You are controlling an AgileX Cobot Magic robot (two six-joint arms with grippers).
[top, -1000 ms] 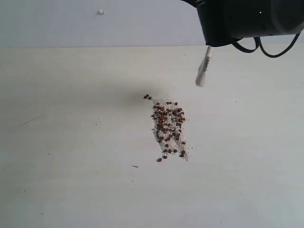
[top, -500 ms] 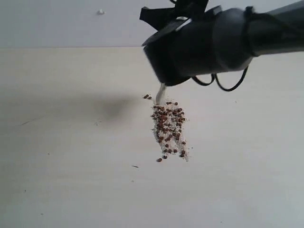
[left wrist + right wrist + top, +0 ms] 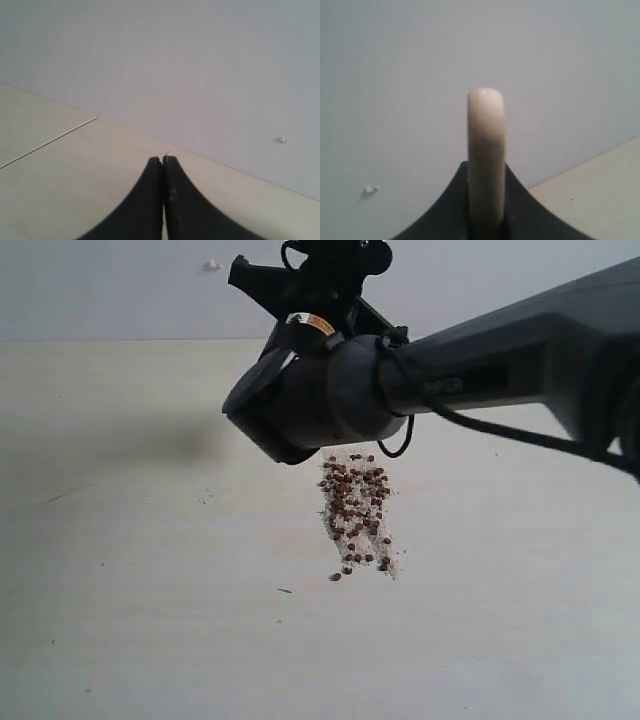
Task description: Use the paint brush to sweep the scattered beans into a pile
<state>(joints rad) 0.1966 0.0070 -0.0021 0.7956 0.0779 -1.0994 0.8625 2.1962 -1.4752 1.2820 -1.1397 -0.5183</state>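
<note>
The beans lie in one long reddish-brown cluster with whitish crumbs, near the middle of the pale table. My right arm's black wrist hangs over the cluster's far end and hides the brush in the exterior view. In the right wrist view my right gripper is shut on the paint brush. Only the brush's pale rounded handle shows, edge-on, and its bristles are out of view. My left gripper is shut on nothing, over bare table near the wall.
A grey wall meets the table's far edge. A small white speck sits on the wall. A thin dark fleck lies on the table left of the cluster's near end.
My right arm has swung from the upper right leftward over the beans. The brush tip, visible earlier, is now hidden behind the wrist. The beans have not moved.
</note>
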